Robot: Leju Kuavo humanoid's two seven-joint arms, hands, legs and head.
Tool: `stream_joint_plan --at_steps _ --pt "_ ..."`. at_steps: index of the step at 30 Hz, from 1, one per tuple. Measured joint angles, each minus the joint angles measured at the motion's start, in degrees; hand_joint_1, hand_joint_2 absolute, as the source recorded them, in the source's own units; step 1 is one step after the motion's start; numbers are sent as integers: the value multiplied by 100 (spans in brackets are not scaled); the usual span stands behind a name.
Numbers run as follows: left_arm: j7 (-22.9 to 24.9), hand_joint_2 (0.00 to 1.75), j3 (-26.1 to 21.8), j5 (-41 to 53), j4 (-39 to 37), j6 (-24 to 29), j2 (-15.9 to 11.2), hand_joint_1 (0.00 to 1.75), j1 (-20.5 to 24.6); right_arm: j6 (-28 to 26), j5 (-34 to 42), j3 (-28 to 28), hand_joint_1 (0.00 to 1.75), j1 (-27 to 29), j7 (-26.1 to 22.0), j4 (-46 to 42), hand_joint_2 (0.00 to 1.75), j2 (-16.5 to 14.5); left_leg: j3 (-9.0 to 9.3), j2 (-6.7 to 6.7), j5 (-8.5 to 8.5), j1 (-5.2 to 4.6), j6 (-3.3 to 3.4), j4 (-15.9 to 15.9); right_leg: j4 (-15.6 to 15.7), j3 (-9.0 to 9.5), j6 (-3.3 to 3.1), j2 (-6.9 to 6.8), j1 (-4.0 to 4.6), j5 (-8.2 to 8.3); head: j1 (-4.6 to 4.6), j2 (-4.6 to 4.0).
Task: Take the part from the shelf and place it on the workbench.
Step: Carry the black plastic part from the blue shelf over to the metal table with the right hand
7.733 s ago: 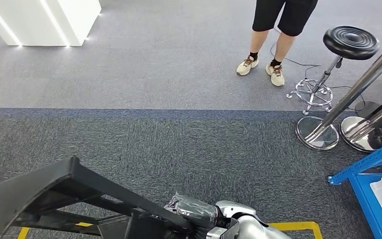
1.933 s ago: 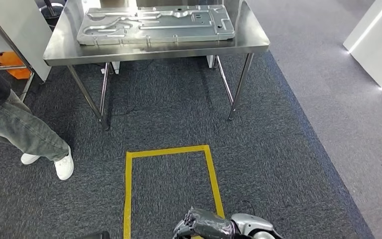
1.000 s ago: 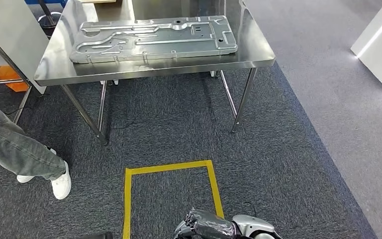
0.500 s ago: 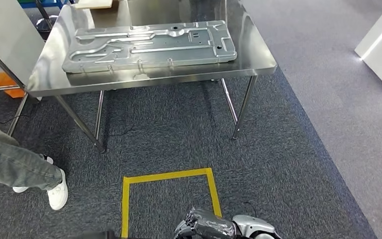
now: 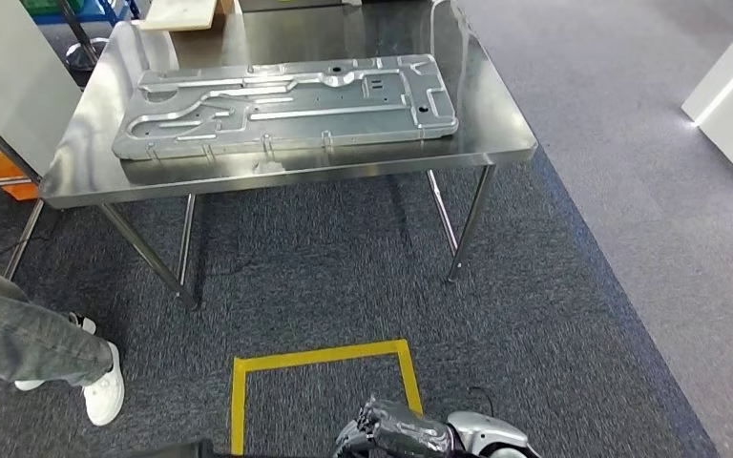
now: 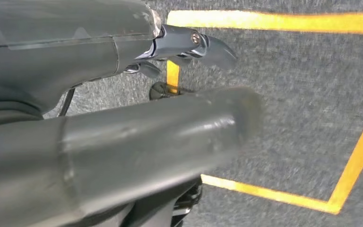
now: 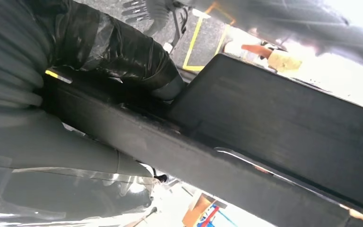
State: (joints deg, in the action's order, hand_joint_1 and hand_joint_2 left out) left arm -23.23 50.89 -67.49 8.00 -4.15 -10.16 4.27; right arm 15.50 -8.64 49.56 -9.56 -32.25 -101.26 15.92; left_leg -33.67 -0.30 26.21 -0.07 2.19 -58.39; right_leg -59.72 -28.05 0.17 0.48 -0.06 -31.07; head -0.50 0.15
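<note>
Item: right hand (image 5: 396, 434). We are seeing it low in the head view, wrapped in dark tape, its fingers (image 7: 123, 52) curling around the black part (image 7: 264, 142) and clamping it, as the right wrist view is showing.

Item: part. It is lying across the right hand, a dark flat frame reaching away from the fingers; in the head view we are seeing just a dark edge (image 5: 172, 448) of it left of that hand.

Item: left hand (image 6: 123, 142). It is showing close and blurred in the left wrist view; its fingers are apart.

Item: workbench (image 5: 496, 114). It is standing well ahead of the right hand, steel-topped, and is carrying a large metal panel (image 5: 286, 105).

Item: yellow tape (image 5: 324, 358). It is marking a square on the carpet just ahead of the right hand.

Item: person (image 5: 29, 339). Legs and a white shoe are standing far to the left of both hands.
</note>
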Motion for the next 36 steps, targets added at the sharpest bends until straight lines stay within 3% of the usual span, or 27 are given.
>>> stream_joint_plan --at_steps 2,5,6,7,9,11,14,16,18,20,21,22,23,24,25,27,28,31,33,35,36 --pt "-10 0 3 -5 0 2 3 0 6 -13 -14 -6 175 -3 11 -2 175 3 127 -4 7 36 41 59 -346 -158 64 -10 -9 -158 1 0" --pt "-37 0 12 -25 0 2 3 0 8 -87 -82 -12 175 2 75 1 175 13 194 -66 72 36 68 74 -1258 -794 146 -16 -58 -557 0 0" --pt "-44 0 17 -30 0 2 5 0 2 -112 -115 -14 175 5 100 7 175 20 221 -92 101 39 62 72 -1379 -949 162 -16 -75 -551 -1 0" --pt "-47 0 23 -34 0 2 11 0 -4 -127 -144 -16 175 6 120 14 175 28 258 -112 133 44 52 71 -1305 -1006 171 -17 -91 -412 -1 0" --pt "-50 0 33 -40 0 2 24 0 -12 -135 -165 -18 175 6 122 29 175 41 352 -149 211 60 19 69 -659 -852 175 -16 -111 139 1 0" --pt "-53 0 36 -51 0 2 28 0 -10 -134 -154 -17 175 12 103 44 175 45 419 -188 284 62 -42 66 -109 -699 133 -16 -96 378 1 0" --pt "-57 0 42 -70 0 -1 27 0 -25 -135 -126 -18 175 52 88 48 175 45 465 -201 309 55 -171 19 21 -644 -21 -4 -67 393 1 0" --pt "-61 0 50 -80 0 -4 28 0 -25 -134 -115 -19 175 67 87 44 175 46 424 -135 383 62 -230 -177 54 -558 -110 -1 -82 411 -1 0" --pt "-64 0 58 -90 0 -4 28 0 -6 -132 -111 -20 175 72 87 41 175 47 128 -50 645 74 -277 -726 69 -487 -176 -18 -79 368 -2 0" --pt "-65 0 66 -98 0 -4 31 0 -2 -130 -107 -20 175 81 87 41 175 47 -324 -20 927 79 -308 -1419 69 -447 -205 -29 -67 312 -2 0" --pt "-64 0 69 -98 0 -4 33 0 -10 -129 -103 -21 175 86 87 41 175 46 -478 -16 951 80 -311 -1593 68 -419 -205 -28 -63 282 -3 0" --pt "-64 0 73 -99 0 -4 35 0 -20 -129 -101 -21 175 89 88 41 175 46 -533 -13 853 80 -303 -1565 68 -379 -202 -26 -61 251 -3 0" --pt "-64 0 76 -99 0 -4 35 0 -28 -129 -99 -23 175 91 88 41 175 45 -482 -11 634 78 -283 -1319 68 -326 -192 -25 -59 213 -3 0" --pt "-64 0 78 -100 0 -4 34 0 -32 -129 -97 -25 175 92 89 41 175 45 -357 -4 349 73 -252 -930 68 -265 -179 -28 -57 171 -3 0" --pt "-65 0 78 -101 0 -4 30 0 -34 -128 -97 -26 175 92 89 41 175 45 -231 10 172 54 -223 -571 68 -210 -159 -34 -52 130 -2 0" --pt "-66 0 79 -101 0 -4 22 0 -29 -128 -97 -29 175 94 87 41 175 46 -76 31 115 11 -153 -152 79 -158 -95 -46 -45 61 -4 0" --pt "-66 0 80 -101 0 -4 18 0 -34 -127 -97 -31 175 95 87 41 175 46 -59 31 163 -7 -115 -115 57 -146 -58 -50 -40 59 -4 0" --pt "-66 0 85 -101 0 -3 22 0 -54 -128 -96 -40 175 98 84 39 175 47 115 8 71 33 -11 -8 -131 -112 39 -52 -31 35 -3 0" --pt "-67 0 87 -101 0 -4 26 0 -44 -129 -97 -44 175 101 82 39 175 48 221 12 105 51 37 29 -539 -318 94 -47 -43 -180 -3 0" --pt "-67 0 87 -101 0 -4 26 0 -36 -128 -96 -45 175 111 82 39 175 49 265 6 164 46 64 29 -1150 -758 139 -47 -55 -464 -3 0" --pt "-67 0 87 -101 0 -4 26 0 -41 -128 -95 -45 175 115 82 39 175 49 296 -1 203 44 61 27 -1342 -951 153 -47 -62 -519 -3 0"
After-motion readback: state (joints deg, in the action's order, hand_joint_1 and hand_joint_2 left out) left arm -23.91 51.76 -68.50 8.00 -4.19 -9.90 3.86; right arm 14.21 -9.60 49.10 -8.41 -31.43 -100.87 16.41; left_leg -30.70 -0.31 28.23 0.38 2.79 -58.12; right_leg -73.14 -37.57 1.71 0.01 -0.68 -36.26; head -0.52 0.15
